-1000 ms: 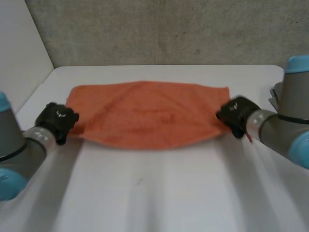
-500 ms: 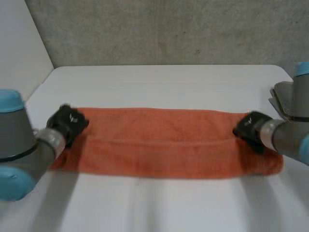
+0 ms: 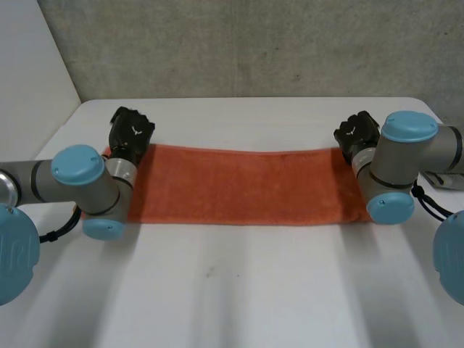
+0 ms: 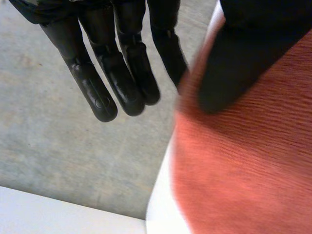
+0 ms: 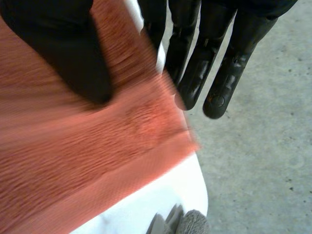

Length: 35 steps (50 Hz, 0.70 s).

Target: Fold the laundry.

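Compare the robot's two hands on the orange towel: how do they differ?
The left hand is at the towel's far left corner, the right hand at its far right corner. Most of the left hand's fingers stand clear of the towel's edge; the right hand's fingers lie closer against it. Both are black, with straight fingers and the thumb on top of the towel.

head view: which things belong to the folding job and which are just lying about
Job: orange towel; left hand and right hand at its far corners; white table.
Lying about: grey object near the right arm, too hidden to name.
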{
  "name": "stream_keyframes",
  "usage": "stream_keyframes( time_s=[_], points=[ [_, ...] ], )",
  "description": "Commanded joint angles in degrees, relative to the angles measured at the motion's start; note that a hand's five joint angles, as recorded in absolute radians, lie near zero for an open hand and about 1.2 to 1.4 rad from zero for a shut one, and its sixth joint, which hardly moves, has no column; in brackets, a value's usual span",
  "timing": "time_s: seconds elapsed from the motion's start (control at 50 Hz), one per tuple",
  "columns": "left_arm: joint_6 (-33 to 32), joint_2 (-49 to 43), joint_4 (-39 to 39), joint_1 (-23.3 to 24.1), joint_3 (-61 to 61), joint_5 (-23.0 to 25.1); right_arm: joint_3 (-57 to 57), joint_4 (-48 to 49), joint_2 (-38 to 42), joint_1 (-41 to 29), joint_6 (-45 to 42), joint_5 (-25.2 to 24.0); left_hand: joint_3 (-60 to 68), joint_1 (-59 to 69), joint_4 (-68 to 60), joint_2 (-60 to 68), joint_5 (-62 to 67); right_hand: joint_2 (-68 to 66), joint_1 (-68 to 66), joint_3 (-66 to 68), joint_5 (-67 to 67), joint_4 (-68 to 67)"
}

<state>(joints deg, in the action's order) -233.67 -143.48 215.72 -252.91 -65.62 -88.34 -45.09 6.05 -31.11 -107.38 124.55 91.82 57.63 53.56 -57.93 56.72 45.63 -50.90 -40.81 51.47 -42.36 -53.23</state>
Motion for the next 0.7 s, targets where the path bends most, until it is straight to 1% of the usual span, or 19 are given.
stream_keyframes(
  time_s=[0.02, 0.06, 0.1, 0.12, 0.18, 0.2, 0.24, 0.26, 0.28, 0.32, 0.34, 0.36, 0.42, 0.44, 0.48, 0.5, 0.58, 0.64, 0.7],
  points=[
    [0.4, 2.1, 14.0, 1.6, -7.3, 0.4, -1.2, 2.4, -1.4, -0.8, 2.0, 1.3, -47.6, -43.6, 47.9, -46.7, -45.6, 40.9, 30.8, -41.5, 42.4, 43.2],
    [0.5, 4.8, 17.1, 2.7, -9.6, 0.1, -3.9, 2.3, -4.8, -0.9, 4.4, 2.3, -47.6, -43.6, 47.9, -46.7, -45.6, 40.9, 30.8, -41.5, 42.4, 43.2],
    [0.4, 6.0, 18.0, 2.9, -10.8, -0.2, -5.8, 2.2, -8.1, -0.6, 6.7, 2.8, -47.6, -43.6, 47.9, -46.7, -45.6, 40.9, 30.8, -41.5, 42.4, 43.2],
    [0.4, 6.5, 18.0, 3.0, -11.5, -0.2, -8.1, 2.0, -11.7, -0.4, 9.5, 2.7, -47.6, -43.6, 47.9, -46.7, -45.6, 40.9, 30.8, -41.5, 42.4, 43.2],
    [0.6, 9.2, 16.9, 3.3, -14.7, 0.0, -11.7, 1.5, -16.9, -0.4, 13.9, 2.2, -47.6, -43.6, 47.9, -46.7, -45.6, 40.9, 30.8, -41.5, 42.4, 43.2],
    [0.8, 10.5, 16.4, 3.3, -15.7, 0.1, -13.9, 0.3, -20.0, -0.4, 16.0, 1.9, -47.6, -43.6, 47.9, -46.7, -45.6, 40.9, 30.8, -41.5, 42.4, 43.2],
    [2.5, 15.1, 13.8, 3.4, -18.7, 0.2, -16.2, -1.8, -22.9, -0.3, 18.0, 1.4, -47.6, -43.6, 47.9, -46.7, -45.6, 40.9, 30.8, -41.5, 42.4, 43.2],
    [3.6, 16.5, 12.7, 3.5, -19.5, 0.2, -18.2, -4.8, -25.6, -0.3, 19.6, 0.5, -47.6, -43.6, 47.9, -46.7, -45.6, 40.9, 30.8, -41.5, 42.4, 43.2],
    [6.6, 19.4, 10.1, 3.5, -21.4, 0.4, -19.3, -6.9, -27.0, -0.2, 20.3, -0.2, -47.6, -43.6, 47.9, -46.7, -45.6, 40.9, 30.8, -41.5, 42.4, 43.2],
    [9.5, 21.7, 7.0, 3.5, -23.1, 0.4, -20.6, -10.3, -28.2, 0.1, 21.3, -1.6, -47.6, -43.6, 47.9, -46.7, -45.6, 40.9, 30.8, -41.5, 42.4, 43.2],
    [11.2, 23.0, 5.3, 3.4, -23.9, 0.4, -22.2, -14.2, -29.0, 1.1, 22.6, -3.3, -47.6, -43.6, 47.9, -46.7, -45.6, 40.9, 30.8, -41.5, 42.4, 43.2],
    [14.9, 25.7, 1.8, 3.3, -25.2, 0.5, -23.0, -16.2, -29.0, 1.8, 23.5, -4.0, -47.6, -43.6, 47.9, -46.7, -45.6, 40.9, 30.8, -41.5, 42.4, 43.2],
    [20.9, 28.9, -3.6, 3.0, -26.6, 0.8, -26.5, -21.8, -29.5, 5.2, 28.2, -6.9, -47.6, -43.6, 47.9, -46.7, -45.6, 40.9, 30.8, -41.5, 42.4, 43.2],
    [25.4, 30.6, -7.4, 2.9, -27.3, 1.5, -27.4, -22.3, -29.5, 5.9, 29.5, -7.5, -47.6, -43.6, 47.9, -46.7, -45.6, 40.9, 30.8, -41.5, 42.4, 43.2],
    [29.1, 31.7, -10.2, 2.7, -27.8, 2.3, -29.3, -21.9, -29.5, 7.1, 31.6, -9.0, -47.6, -43.6, 47.9, -46.7, -45.6, 40.9, 30.8, -41.5, 42.4, 43.2],
    [33.0, 32.5, -12.8, 2.4, -28.2, 3.4, -31.1, -20.6, -29.4, 8.0, 33.0, -10.8, -47.6, -43.6, 47.9, -46.7, -45.6, 40.9, 30.8, -41.5, 42.4, 43.2],
    [39.3, 33.0, -16.9, 1.5, -28.4, 5.2, -34.9, -16.2, -29.2, 9.8, 33.7, -13.8, -47.4, -43.3, 47.7, -46.5, -45.4, 38.8, 28.7, -39.4, 40.3, 41.1],
    [41.0, 33.0, -18.3, 1.5, -28.4, 5.3, -37.2, -11.0, -28.1, 10.6, 33.8, -14.0, -47.2, -43.2, 47.5, -46.3, -45.3, 31.6, 21.5, -32.2, 33.0, 33.9],
    [41.0, 33.0, -18.6, 1.5, -28.6, 5.2, -38.2, -6.4, -26.1, 10.9, 33.7, -13.7, -47.2, -43.2, 47.5, -46.3, -45.2, 23.2, 13.1, -23.7, 24.6, 25.5]
  ],
)
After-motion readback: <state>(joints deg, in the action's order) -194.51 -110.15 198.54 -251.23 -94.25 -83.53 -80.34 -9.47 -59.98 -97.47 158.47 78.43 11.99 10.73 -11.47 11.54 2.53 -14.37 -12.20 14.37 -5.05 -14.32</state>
